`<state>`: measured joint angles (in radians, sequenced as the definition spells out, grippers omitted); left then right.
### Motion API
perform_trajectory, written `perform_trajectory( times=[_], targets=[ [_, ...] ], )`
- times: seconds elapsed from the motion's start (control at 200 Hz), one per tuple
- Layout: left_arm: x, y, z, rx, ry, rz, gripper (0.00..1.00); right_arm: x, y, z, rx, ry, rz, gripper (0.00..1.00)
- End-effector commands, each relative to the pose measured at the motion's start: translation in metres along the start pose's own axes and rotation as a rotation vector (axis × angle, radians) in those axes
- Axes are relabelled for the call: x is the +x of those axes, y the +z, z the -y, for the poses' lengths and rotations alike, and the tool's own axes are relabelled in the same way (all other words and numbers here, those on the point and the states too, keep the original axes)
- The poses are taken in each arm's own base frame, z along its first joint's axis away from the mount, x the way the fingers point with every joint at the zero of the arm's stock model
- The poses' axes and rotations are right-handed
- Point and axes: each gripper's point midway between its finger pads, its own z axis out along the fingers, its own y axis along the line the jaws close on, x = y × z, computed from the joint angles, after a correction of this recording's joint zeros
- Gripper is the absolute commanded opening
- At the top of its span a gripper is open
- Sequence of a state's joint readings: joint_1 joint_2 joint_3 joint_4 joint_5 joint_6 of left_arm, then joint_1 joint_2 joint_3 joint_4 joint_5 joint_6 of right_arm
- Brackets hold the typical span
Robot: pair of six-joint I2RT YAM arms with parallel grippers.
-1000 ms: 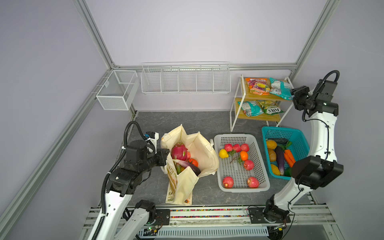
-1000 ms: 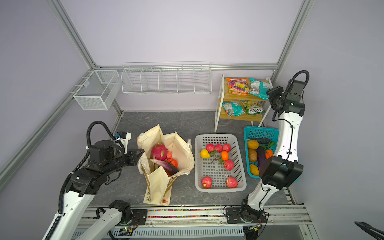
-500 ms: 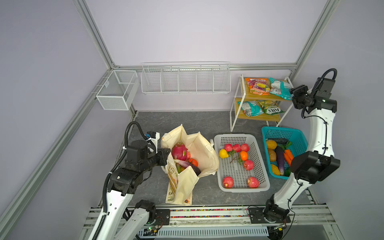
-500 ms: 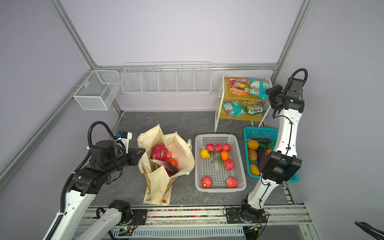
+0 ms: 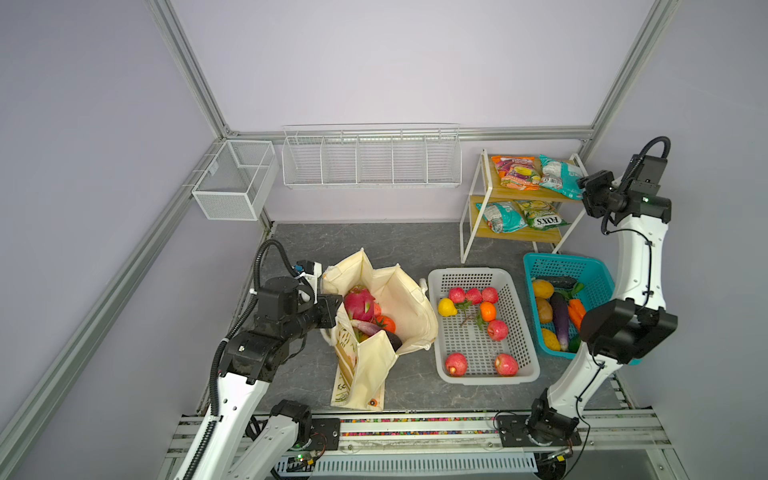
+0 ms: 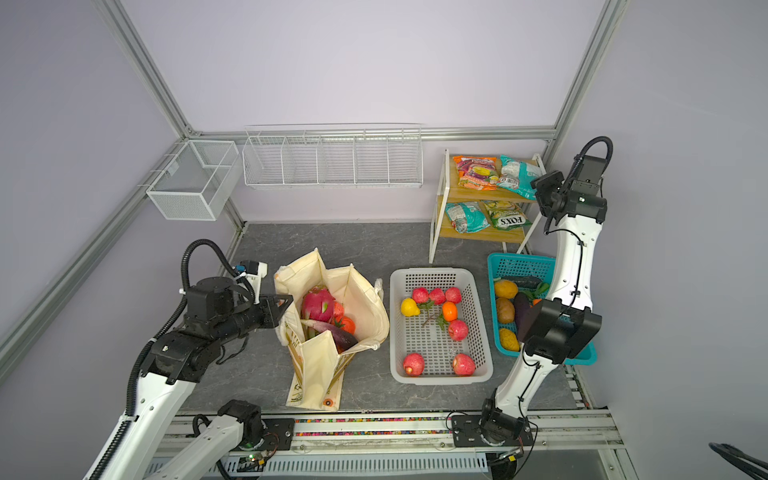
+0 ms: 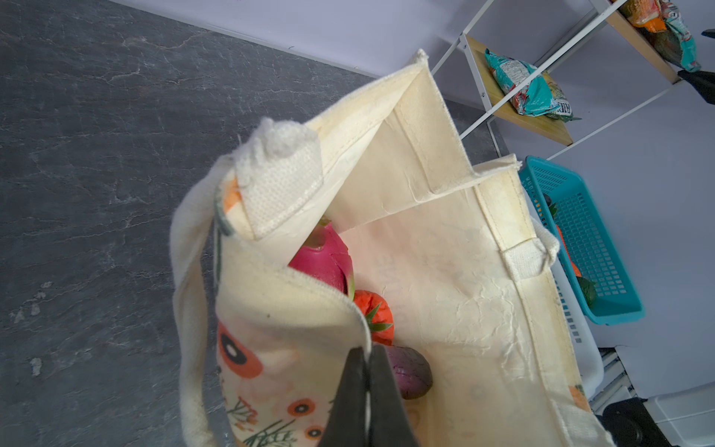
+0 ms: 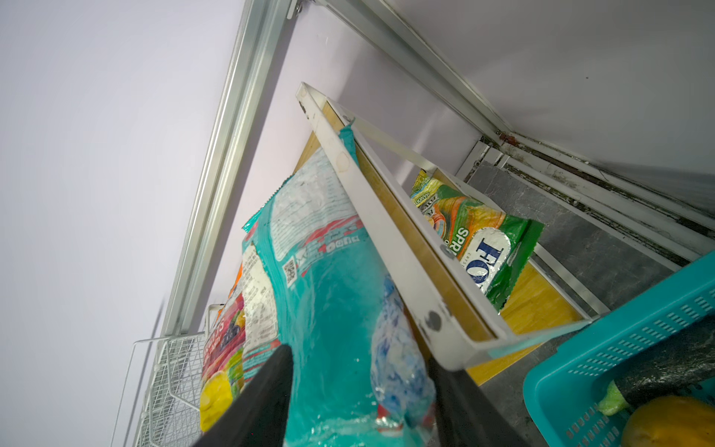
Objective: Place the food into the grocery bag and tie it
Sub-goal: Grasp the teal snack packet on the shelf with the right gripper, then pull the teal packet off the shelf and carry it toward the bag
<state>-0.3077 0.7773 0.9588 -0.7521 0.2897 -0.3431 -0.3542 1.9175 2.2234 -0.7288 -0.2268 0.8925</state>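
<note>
The cream floral grocery bag [image 5: 399,299] [image 6: 357,291] stands open left of centre. Inside lie a pink dragon fruit [image 5: 359,303] [image 7: 321,255], an orange-red fruit [image 7: 373,313] and a purple eggplant [image 7: 410,371]. My left gripper [image 5: 332,309] [image 7: 367,356] is shut on the bag's near rim. My right gripper [image 5: 584,193] [image 8: 360,356] is open at the upper shelf, its fingers either side of a teal snack packet [image 5: 559,176] [image 8: 329,278] that lies there. More food sits in the white basket [image 5: 469,276] and the teal basket [image 5: 561,262].
The two-tier shelf [image 5: 478,208] also holds an orange packet [image 5: 515,170], a second teal packet [image 5: 500,216] and a green packet [image 5: 540,216]. A wire rack [image 5: 370,158] and a mesh box [image 5: 232,183] hang on the walls. The shelf's white rail [image 8: 387,216] runs beside my right fingers.
My right arm has shifted slightly, with its gripper edging onto the teal packet on the upper shelf. The left arm has shifted slightly to the right, and the bag has hardly moved.
</note>
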Motion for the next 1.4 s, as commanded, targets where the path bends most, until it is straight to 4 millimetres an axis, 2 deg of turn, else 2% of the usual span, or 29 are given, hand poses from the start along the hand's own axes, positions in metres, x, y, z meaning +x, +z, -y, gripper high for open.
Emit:
perform_trajectory(
  times=[0.0, 0.215, 0.41, 0.555, 0.72, 0.81, 0.91, 1.1, 1.36, 1.395],
  targets=[
    [0.004, 0.004, -0.002, 0.002, 0.008, -0.010, 0.00, -0.001, 0.007, 0.001, 0.005, 0.002, 0.000, 0.58],
    [0.004, 0.005, -0.002, 0.001, 0.007, -0.011, 0.00, 0.000, 0.010, 0.000, 0.002, 0.005, 0.000, 0.51],
    [0.004, 0.005, -0.002, 0.001, 0.008, -0.012, 0.00, 0.001, 0.011, 0.001, 0.001, 0.008, -0.001, 0.39],
    [0.004, 0.004, -0.001, 0.007, 0.006, -0.009, 0.00, 0.000, 0.005, -0.003, -0.015, 0.011, 0.023, 0.24],
    [0.006, 0.004, -0.001, 0.007, 0.005, -0.013, 0.00, -0.004, -0.013, -0.013, -0.047, 0.015, 0.061, 0.08],
    [0.009, 0.005, -0.001, 0.013, 0.000, -0.023, 0.00, -0.010, -0.035, -0.027, -0.090, 0.022, 0.108, 0.07],
    [0.011, 0.004, 0.000, 0.017, 0.000, -0.035, 0.00, -0.019, -0.069, -0.045, -0.147, 0.023, 0.184, 0.07],
    [0.012, 0.001, 0.001, 0.025, -0.019, -0.030, 0.00, -0.021, -0.129, -0.074, -0.225, -0.012, 0.268, 0.07],
    [0.017, 0.001, 0.000, 0.019, -0.043, -0.048, 0.00, -0.012, -0.183, -0.104, -0.324, -0.043, 0.292, 0.07],
    [0.016, -0.005, 0.002, 0.025, -0.036, -0.029, 0.00, -0.009, -0.189, -0.107, -0.335, -0.045, 0.287, 0.07]
  ],
)
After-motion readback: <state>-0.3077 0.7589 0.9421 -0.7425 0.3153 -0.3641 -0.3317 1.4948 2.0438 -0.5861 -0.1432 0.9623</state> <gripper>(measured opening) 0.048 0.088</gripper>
